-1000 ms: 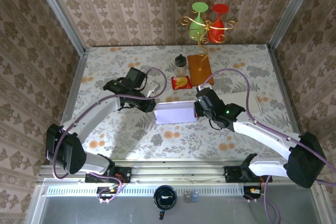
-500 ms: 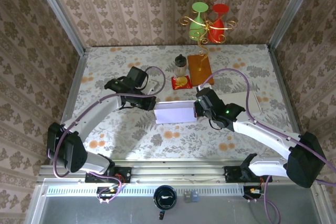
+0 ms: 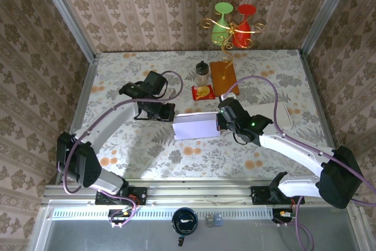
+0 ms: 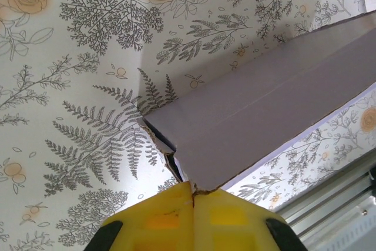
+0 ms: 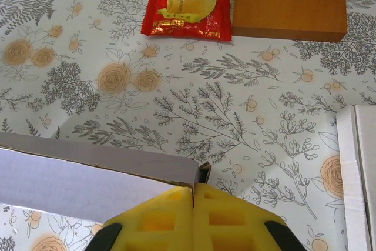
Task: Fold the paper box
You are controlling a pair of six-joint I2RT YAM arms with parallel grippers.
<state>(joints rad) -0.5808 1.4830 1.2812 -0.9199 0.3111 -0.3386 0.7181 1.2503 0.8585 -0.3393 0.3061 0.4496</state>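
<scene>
Paper box (image 3: pixel 197 126): lilac-grey and long, held up above the middle of the floral table (image 3: pixel 141 148), between the two arms. Left gripper (image 4: pixel 192 195): yellow pads pressed together, clamped on the torn corner at the box's left end. Right gripper (image 5: pixel 194 191): pads likewise together, pinching the thin wall at the box's right end. Beyond the box and apart from it, a red snack packet (image 5: pixel 187 9) lies just left of a wooden block (image 5: pixel 289 1). White board (image 5: pixel 359 163): flat on the table to the right, not touching the box.
</scene>
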